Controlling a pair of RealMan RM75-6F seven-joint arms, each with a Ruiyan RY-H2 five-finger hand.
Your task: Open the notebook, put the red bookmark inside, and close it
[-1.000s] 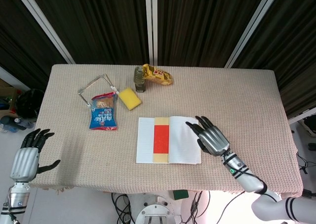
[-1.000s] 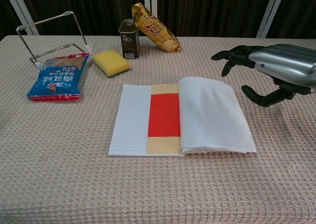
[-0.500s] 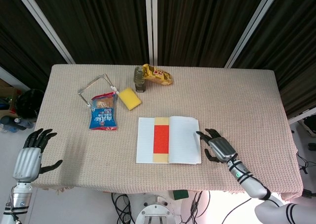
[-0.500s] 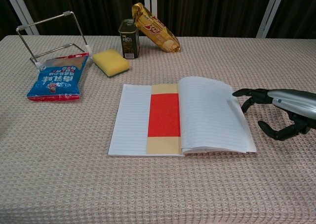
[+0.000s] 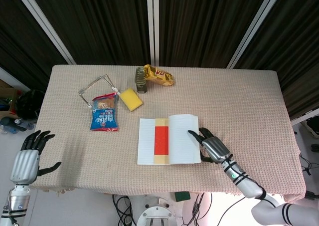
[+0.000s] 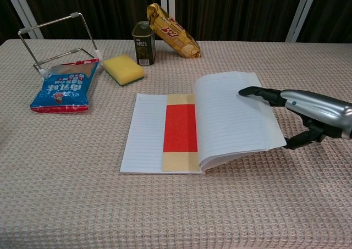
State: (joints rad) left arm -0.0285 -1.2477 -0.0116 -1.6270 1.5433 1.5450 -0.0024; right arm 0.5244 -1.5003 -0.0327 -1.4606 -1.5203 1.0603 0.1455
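Observation:
The notebook (image 5: 147, 147) (image 6: 146, 133) lies open at the table's front middle. A red bookmark (image 5: 160, 142) (image 6: 180, 127) on a tan strip lies flat on the left page beside the spine. My right hand (image 5: 214, 147) (image 6: 308, 109) grips the right-hand pages at their outer edge, with fingers (image 6: 258, 92) laid on top and the thumb under the edge. That stack of pages is tilted up off the table. In the head view my left hand (image 5: 27, 161) hangs beyond the table's left front corner with its fingers spread, holding nothing.
Toward the back left are a wire stand (image 5: 97, 89) (image 6: 58, 40), a blue snack bag (image 5: 104, 113) (image 6: 66, 87), a yellow sponge (image 5: 131, 99) (image 6: 124, 69), a small can (image 5: 141, 81) (image 6: 143, 43) and a yellow snack packet (image 5: 159, 76) (image 6: 171, 31).
My right hand dropped beside the notebook, then moved in, took hold of the right pages' outer edge and tilted them up. The left hand stayed roughly in place.

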